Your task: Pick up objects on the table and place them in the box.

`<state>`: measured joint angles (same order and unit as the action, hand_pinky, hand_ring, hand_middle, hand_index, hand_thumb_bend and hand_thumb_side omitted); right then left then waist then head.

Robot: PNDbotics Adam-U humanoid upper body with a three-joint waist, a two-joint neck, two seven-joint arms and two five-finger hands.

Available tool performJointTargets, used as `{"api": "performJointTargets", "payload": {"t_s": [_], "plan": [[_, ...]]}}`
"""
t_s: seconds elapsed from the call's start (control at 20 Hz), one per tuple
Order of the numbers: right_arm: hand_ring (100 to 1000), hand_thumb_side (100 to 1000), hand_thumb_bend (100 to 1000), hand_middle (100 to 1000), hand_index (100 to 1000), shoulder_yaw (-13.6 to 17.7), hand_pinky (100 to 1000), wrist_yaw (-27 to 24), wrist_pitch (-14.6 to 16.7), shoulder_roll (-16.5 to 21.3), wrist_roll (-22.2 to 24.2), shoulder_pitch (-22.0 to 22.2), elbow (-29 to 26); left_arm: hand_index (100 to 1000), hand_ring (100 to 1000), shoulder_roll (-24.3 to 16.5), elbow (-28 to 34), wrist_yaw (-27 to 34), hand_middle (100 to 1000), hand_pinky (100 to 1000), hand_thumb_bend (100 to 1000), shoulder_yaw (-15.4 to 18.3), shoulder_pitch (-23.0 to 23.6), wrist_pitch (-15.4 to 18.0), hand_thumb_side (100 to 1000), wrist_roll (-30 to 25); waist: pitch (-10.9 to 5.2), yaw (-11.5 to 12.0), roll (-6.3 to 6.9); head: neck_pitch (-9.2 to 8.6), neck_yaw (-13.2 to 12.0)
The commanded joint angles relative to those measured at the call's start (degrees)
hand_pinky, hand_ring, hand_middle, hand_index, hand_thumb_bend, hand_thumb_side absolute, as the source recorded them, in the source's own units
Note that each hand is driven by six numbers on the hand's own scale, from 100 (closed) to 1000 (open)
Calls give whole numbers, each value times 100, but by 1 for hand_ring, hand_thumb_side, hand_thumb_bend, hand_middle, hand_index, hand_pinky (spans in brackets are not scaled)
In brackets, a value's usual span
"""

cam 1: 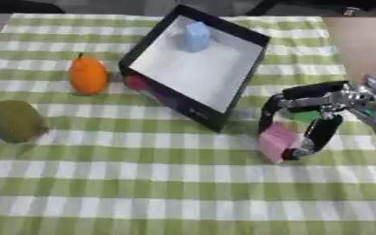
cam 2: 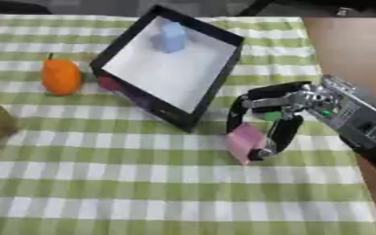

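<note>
At centre right, the right hand (cam 2: pixel 275 120) has its fingers curled round the pink block (cam 2: pixel 246 141) on the surface; it looks light and stiff, best pinched across flat sides.

Pink block (cam 1: pixel 275 140) — beside box (cam 1: pixel 193 110)

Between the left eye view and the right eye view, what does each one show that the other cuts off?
Only the left eye view shows the whole green fruit; the right eye view crops it at the edge. Only the right eye view shows the right hand's silver and black forearm at length. Both show the orange fruit, the black box with a light blue block inside, and the right hand curled on a pink block on the checked cloth. The left hand appears in neither.
</note>
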<state>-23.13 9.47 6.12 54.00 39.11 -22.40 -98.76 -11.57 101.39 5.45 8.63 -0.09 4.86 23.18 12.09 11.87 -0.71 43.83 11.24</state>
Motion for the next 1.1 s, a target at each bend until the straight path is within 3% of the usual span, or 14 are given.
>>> {"api": "performJointTargets", "payload": {"t_s": [0.05, 0.4, 0.6, 0.8, 1.1], "plan": [[670, 100, 261, 463, 545, 229, 861, -326, -113, 176, -206, 24, -269, 806, 813, -71, 89, 6, 729, 884, 377, 25, -35, 4, 799, -6, -19, -6, -72, 29, -19], [625, 100, 218, 388, 468, 748, 843, -722, -196, 433, -334, 142, -943, 805, 813, -76, 90, 0, 729, 884, 376, 35, -24, 5, 798, 7, -56, -35, -93, 29, -41], [621, 100, 206, 387, 468, 1112, 840, -999, -264, 456, -414, -89, -1234, 805, 813, -76, 86, -1, 729, 885, 375, 34, -6, 4, 799, 12, -94, -38, -83, 29, -27], [624, 100, 208, 391, 472, 1243, 839, -1172, -452, 271, -472, -852, -1065, 805, 814, -82, 72, 1, 730, 886, 374, 12, 26, 0, 799, -7, -158, -9, -72, 29, 135], [626, 100, 207, 393, 474, 873, 840, -776, -538, -742, -179, -2515, 340, 806, 814, -94, 42, 18, 730, 886, 372, -22, 75, -3, 800, -44, -227, 59, -43, 29, 505]]}}
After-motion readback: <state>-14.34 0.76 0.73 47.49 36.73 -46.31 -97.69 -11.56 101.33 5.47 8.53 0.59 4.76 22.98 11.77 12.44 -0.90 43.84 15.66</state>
